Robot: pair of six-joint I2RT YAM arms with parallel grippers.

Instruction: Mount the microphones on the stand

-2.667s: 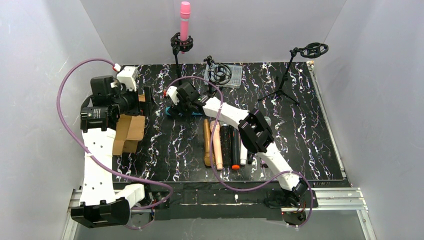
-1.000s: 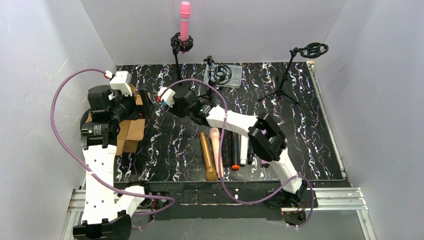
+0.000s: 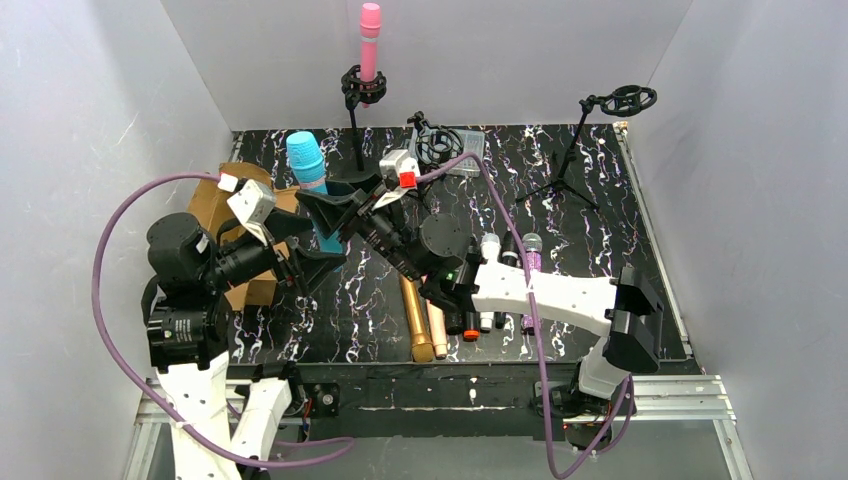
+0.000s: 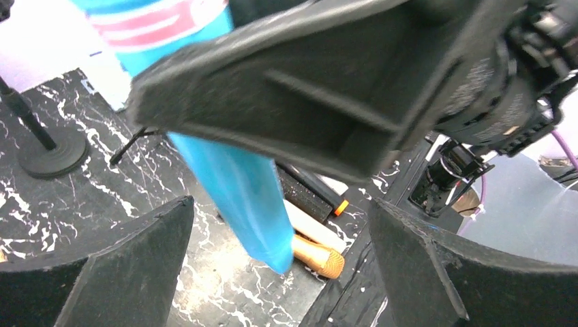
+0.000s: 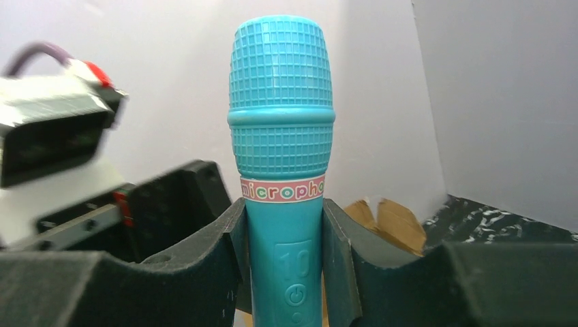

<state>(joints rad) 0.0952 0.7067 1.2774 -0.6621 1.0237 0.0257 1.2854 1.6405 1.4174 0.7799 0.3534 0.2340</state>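
The teal microphone stands upright in the air above the left-centre of the desk, its grille head on top. The right gripper holds it: in the right wrist view the jaws press on both sides of the handle just below the pink "microphone" band, with the head well above them. The left gripper sits lower down, with its jaws spread wide. In the left wrist view the lower end of the teal handle hangs in the gap between the two black fingers and touches neither.

The pink microphone sits upright in the clip of a stand at the back of the desk, behind the teal one. A second stand with a ring mount stands on tripod legs at the back right, well apart from both arms.

More microphones lie side by side on the desk near its front edge, partly under the right arm: a gold microphone, a peach microphone, a black one, a white one and a purple glitter one. A cardboard box lies at the left edge, behind the left arm, and a black shock mount sits on a stand in front of a clear box at the back centre.
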